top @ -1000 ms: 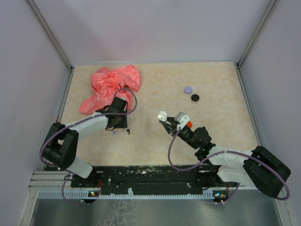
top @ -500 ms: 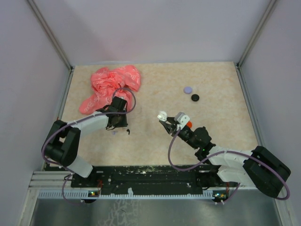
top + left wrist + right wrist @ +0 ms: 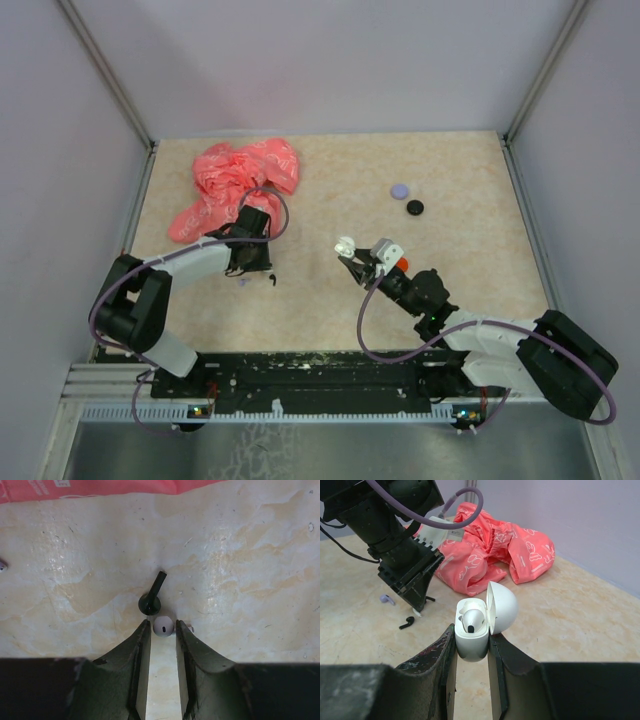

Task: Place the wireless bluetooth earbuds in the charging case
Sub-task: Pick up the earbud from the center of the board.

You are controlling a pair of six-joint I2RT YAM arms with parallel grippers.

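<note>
A white earbud point(image 3: 163, 626) lies on the table between the tips of my left gripper point(image 3: 162, 626). The jaws stand narrowly apart on either side of it, so the gripper is open. A black earbud point(image 3: 151, 599) lies just beyond it, stem pointing away. A pale purple earbud point(image 3: 241, 283) lies a little left of my left gripper point(image 3: 246, 270). My right gripper point(image 3: 471, 632) is shut on the white charging case point(image 3: 472, 627), held above the table with its lid swung open. One white earbud point(image 3: 471, 620) sits inside it.
A crumpled pink plastic bag point(image 3: 235, 180) lies at the back left, right behind my left arm. A purple disc point(image 3: 401, 190) and a black disc point(image 3: 415, 207) lie at the back right. Walls enclose the table on three sides.
My left gripper's jaws have narrowed around the white earbud. Neither arm has visibly moved, and the case stays in my right gripper.
</note>
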